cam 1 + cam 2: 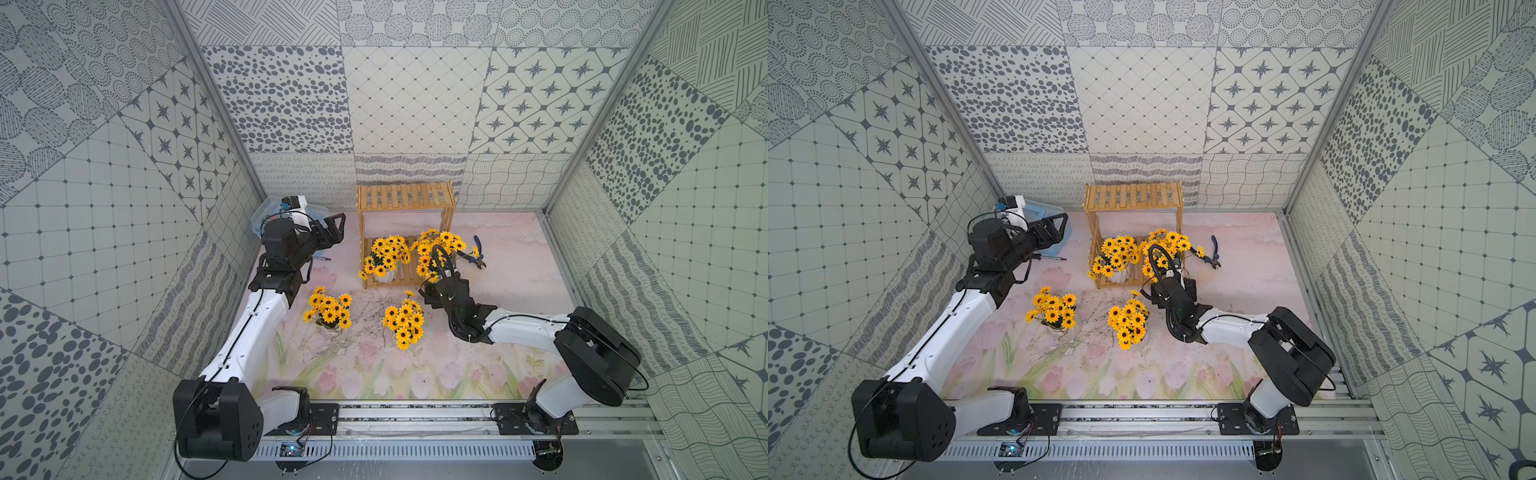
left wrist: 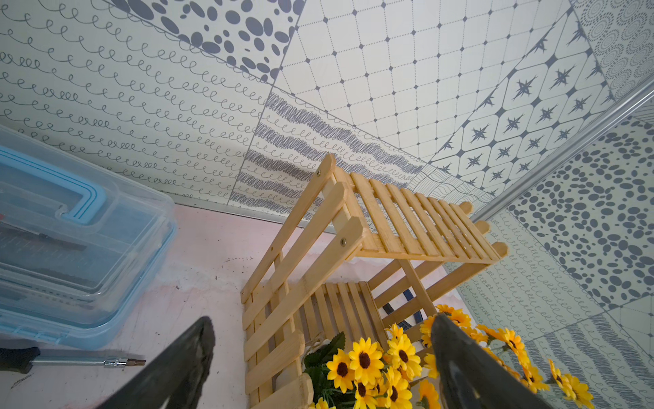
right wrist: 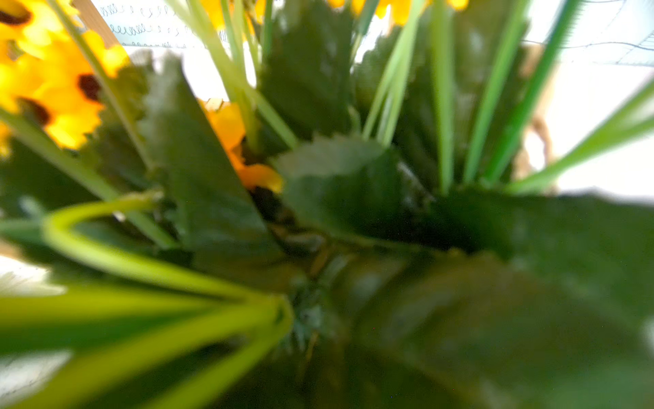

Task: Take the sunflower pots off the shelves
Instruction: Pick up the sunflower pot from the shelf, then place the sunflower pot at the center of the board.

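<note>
The right gripper is buried among the leaves of the white ribbed ceramic pot of yellow sunflowers, at the right end of the lower tier of the light-wood slatted shelves. I cannot tell whether it is spread or clamped. It should grip the pot's body below the foliage, lift slightly, and draw forward, clear of the neighbouring sunflower pot. The left gripper hangs wide, empty.

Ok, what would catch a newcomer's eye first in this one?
Four bright yellow sunflower pots: two on the floral mat in front of the wooden rack, one on its lower shelf, and one at that shelf's right end with the right arm buried in its blooms. The rack's top shelf is bare.
</note>
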